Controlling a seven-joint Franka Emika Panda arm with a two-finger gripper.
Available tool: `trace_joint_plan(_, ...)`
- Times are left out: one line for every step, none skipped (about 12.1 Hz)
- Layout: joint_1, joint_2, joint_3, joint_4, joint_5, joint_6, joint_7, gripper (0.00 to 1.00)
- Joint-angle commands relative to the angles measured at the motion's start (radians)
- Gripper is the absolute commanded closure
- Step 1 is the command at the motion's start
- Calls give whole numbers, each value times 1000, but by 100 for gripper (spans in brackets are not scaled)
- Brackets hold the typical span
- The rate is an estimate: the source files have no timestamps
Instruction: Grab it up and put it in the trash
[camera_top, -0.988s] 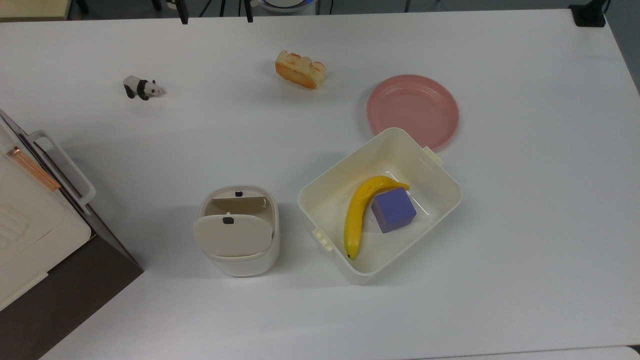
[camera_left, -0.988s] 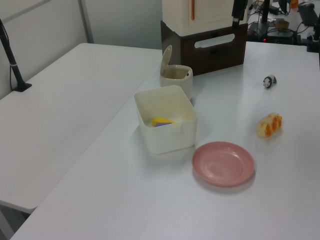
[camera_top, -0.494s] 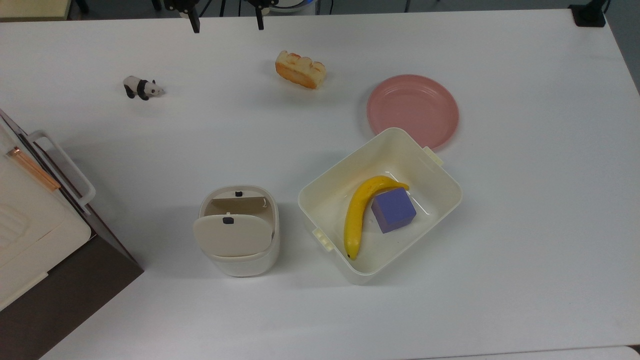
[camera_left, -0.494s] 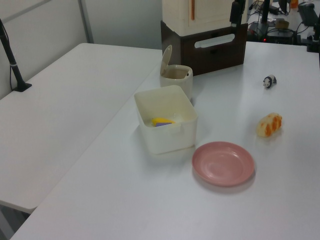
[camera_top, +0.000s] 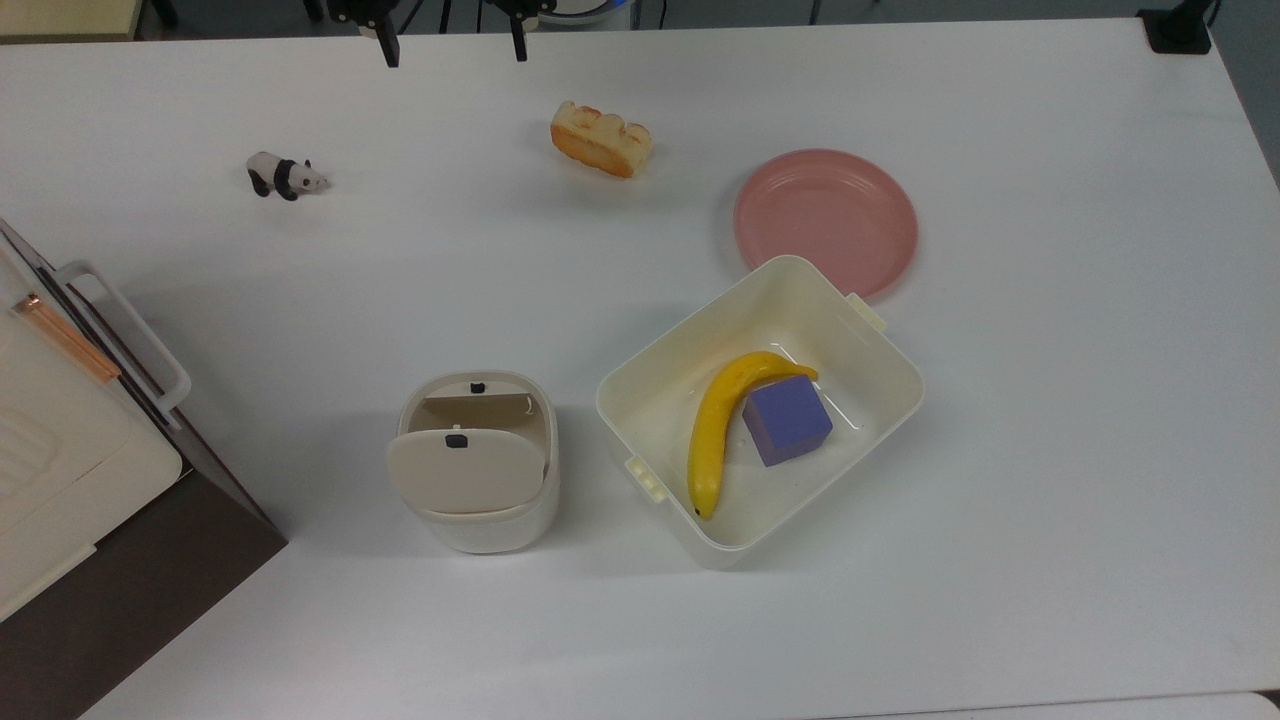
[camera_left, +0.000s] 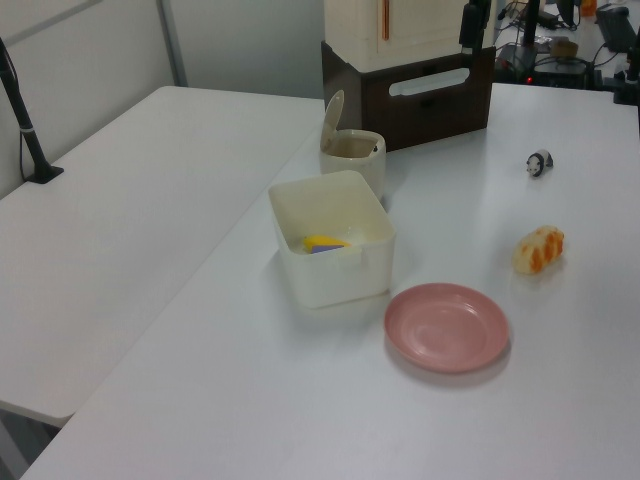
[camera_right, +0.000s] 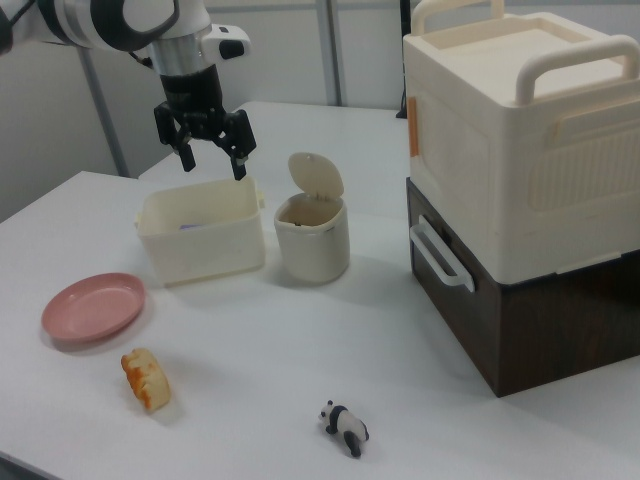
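My gripper (camera_top: 455, 50) hangs at the far edge of the table (camera_top: 1050, 450), at the top border of the top view, and its two fingers stand wide apart with nothing between them. In the right view the gripper (camera_right: 212, 158) is raised well above the table surface, and it appears over the back corner of the cream tub (camera_right: 200, 240). The trash bin (camera_top: 475, 525) stands well apart from my gripper, near the table's front edge, just beside the tub (camera_top: 640, 385) on the top view's left. Its flap lid (camera_top: 465, 470) is tipped up, so the tan inside is open to see. Whether the crumpled paper lies inside the bin I cannot tell. In the tub lie a banana (camera_top: 712, 440) and a purple cube (camera_top: 787, 420), touching each other. A pink plate (camera_top: 826, 215) sits just behind the tub, a bread piece (camera_top: 601, 139) and a panda figurine (camera_top: 286, 176) lie nearer to my gripper. Compared with one second ago, my fingers reach a little further into the top view and sit slightly more to the top view's right; since half a second ago they have hardly moved. The bin, the tub and the other things stay in the same places.
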Motion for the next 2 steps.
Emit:
trace_joint_plan(23, -12, -25, -24, 25, 30, 9, 0)
trace_joint_plan(23, -11, -25, -23, 25, 30, 9, 0)
